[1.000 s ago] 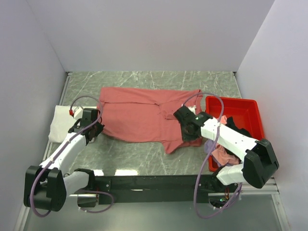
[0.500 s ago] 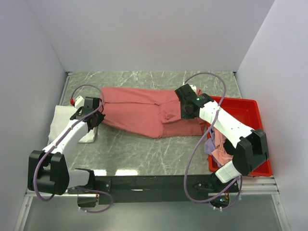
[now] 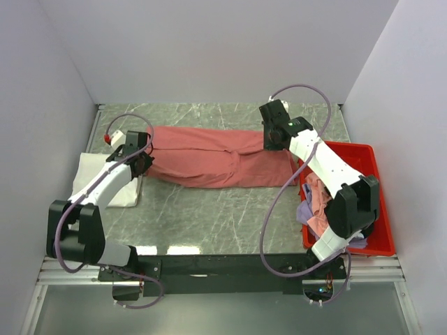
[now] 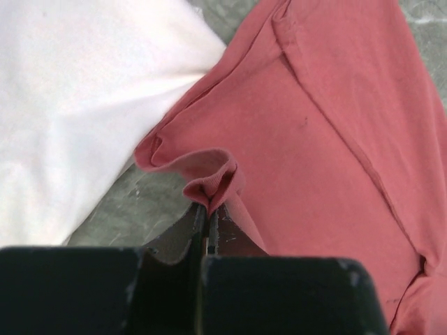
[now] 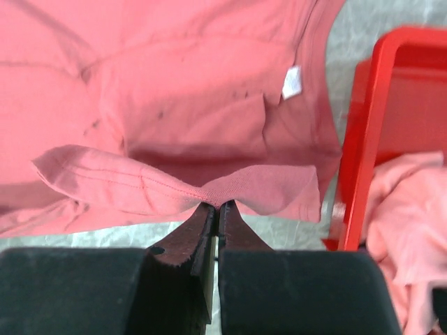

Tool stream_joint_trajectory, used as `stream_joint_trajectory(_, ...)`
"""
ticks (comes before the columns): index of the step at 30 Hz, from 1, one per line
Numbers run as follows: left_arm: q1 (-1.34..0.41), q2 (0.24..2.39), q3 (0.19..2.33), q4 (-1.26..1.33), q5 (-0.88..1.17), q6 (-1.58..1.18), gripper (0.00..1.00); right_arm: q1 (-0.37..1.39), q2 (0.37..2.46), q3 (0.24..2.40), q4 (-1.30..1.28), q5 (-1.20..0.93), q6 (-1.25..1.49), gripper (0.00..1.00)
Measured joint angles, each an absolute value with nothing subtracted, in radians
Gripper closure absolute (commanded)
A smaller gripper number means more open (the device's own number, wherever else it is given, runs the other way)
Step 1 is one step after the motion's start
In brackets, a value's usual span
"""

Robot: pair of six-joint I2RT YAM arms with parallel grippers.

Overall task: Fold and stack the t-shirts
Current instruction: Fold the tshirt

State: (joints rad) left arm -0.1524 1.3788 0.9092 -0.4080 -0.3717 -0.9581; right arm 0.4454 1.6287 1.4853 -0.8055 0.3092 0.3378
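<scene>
The large dusty red cotton t-shirt (image 3: 209,157) lies on the far half of the grey marble-patterned table (image 3: 209,223) as a long, narrow band. Its long axis runs left to right, from one arm to the other. Each end is pinched. The left fingers (image 4: 207,234) are closed on a small bunched roll of cloth at the shirt's left end, and the right fingers (image 5: 215,227) are closed on a stitched hem at its right end. From both pairs of fingers the body of the shirt spreads away toward the far wall. The held edge therefore looks like the near one, raised over the layer below, where it casts a shadow in the right wrist view. I judge the coming move turns on this: both ends have to travel evenly across the short axis, or the band will skew.

The cloth is soft and matte. It is limp enough to sag between the two grips, with seams, shallow creases and a small white label (image 5: 292,82) showing.

Just left of the left fingers lies a folded white cotton tee (image 3: 91,178). The red shirt's end is close beside it, perhaps over its corner. Just right of the right fingers stands a rigid, glossy bright red plastic tray (image 3: 375,155). It holds a crumpled light pink tee (image 3: 318,199) and a lavender one (image 3: 305,211), both unfolded.
</scene>
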Motion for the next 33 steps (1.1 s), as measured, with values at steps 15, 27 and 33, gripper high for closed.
stream_joint_trajectory(15, -0.08, 1.562, 1.068, -0.382, -0.353, -0.941, 0.99, 0.395, 1.819, 1.716, -0.809, 0.305, 0.262, 1.0)
stream_joint_trajectory(27, -0.068, 1.771, 1.232, -0.367, -0.311, -0.899, 0.99, 0.361, 1.982, 1.9, -0.838, 0.29, 0.233, 1.0)
stream_joint_trajectory(33, -0.05, 1.841, 1.283, -0.381, -0.311, -0.899, 0.86, 0.335, 2.095, 2.013, -0.858, 0.266, 0.219, 1.0)
